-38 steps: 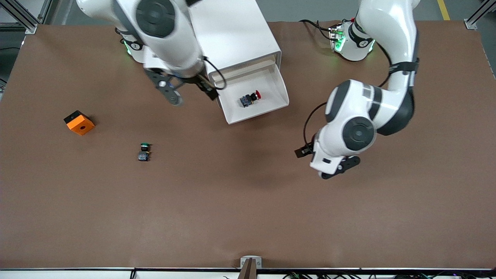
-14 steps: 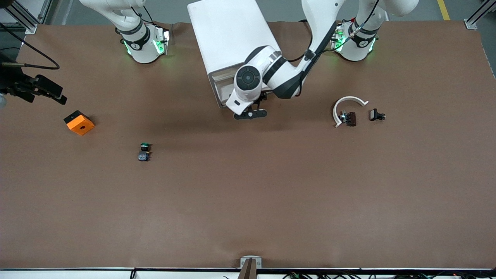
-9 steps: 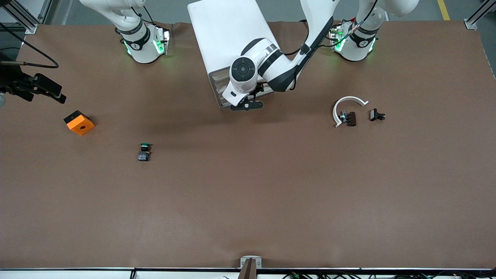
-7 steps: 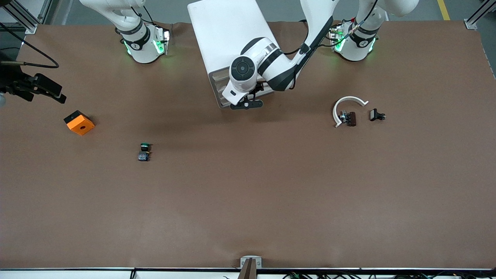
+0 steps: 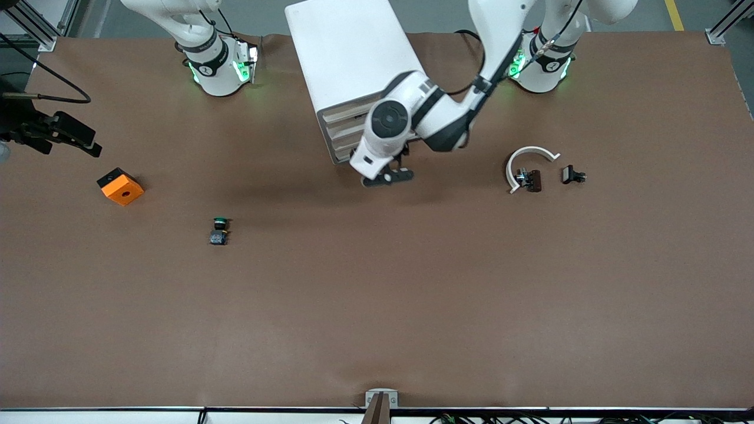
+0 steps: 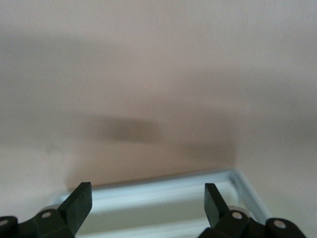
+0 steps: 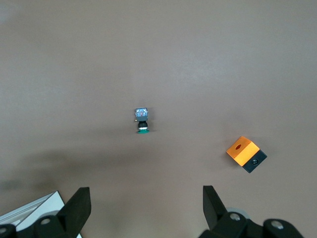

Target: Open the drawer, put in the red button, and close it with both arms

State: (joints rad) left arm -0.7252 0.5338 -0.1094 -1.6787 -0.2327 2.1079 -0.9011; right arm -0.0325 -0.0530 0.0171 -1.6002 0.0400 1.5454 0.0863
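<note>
Arms (image 5: pixel 498 35) glossy white, black-banded joints.

I see a brown table top (image 5: pixel 377 306) filling nearly the whole front view, evenly lit with soft shadows. At twelve o'clock a strip of grey floor (image 5: pixel 442 15) shows, with a yellow line (image 5: pixel 674 15) toward one o'clock and aluminium frame posts (image 5: pixel 723 26) at both upper corners. At six o'clock a white rail (image 5: pixel 118 415) runs along the table's edge.
</note>
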